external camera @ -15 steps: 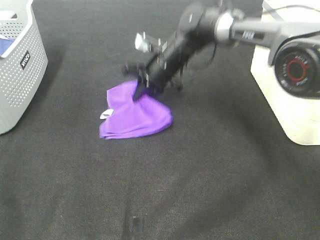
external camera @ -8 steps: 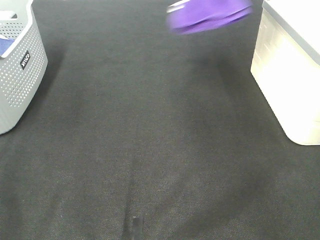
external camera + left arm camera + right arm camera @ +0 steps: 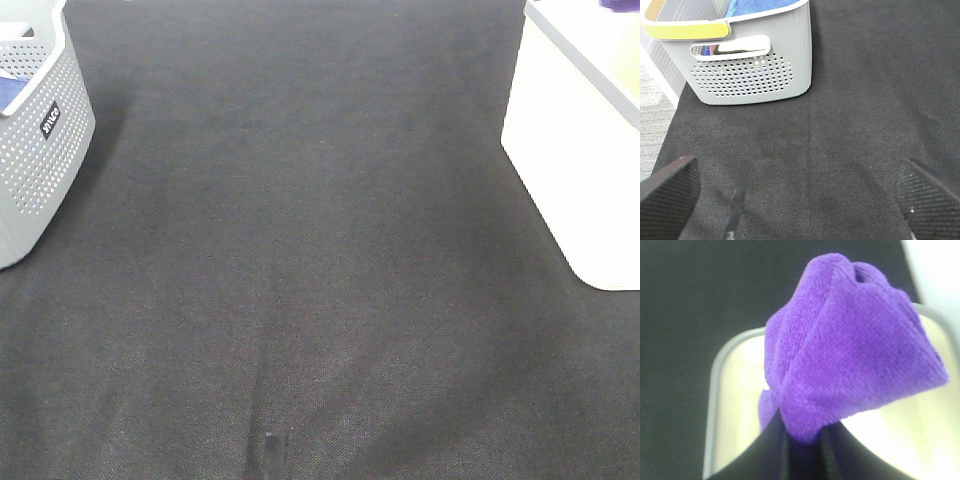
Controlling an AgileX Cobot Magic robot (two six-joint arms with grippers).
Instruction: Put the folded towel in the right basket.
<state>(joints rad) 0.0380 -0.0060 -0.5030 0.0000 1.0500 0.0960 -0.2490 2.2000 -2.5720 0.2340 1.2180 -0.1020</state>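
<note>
Left end effector [image 3: 800, 200]: two broad black fingers [image 3: 670, 192] with finely dimpled, rubbery-looking pads. Right end effector [image 3: 801, 445]: only smooth, dark finger edges in view, blurred at close range.

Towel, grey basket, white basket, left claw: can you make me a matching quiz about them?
1. towel
2. grey basket
3. white basket
4. left claw

A. holds a blue cloth
B. open, empty
C. purple, pinched by the right claw
D. at the right edge of the high view

Pairs: 1-C, 2-A, 3-D, 4-B
</note>
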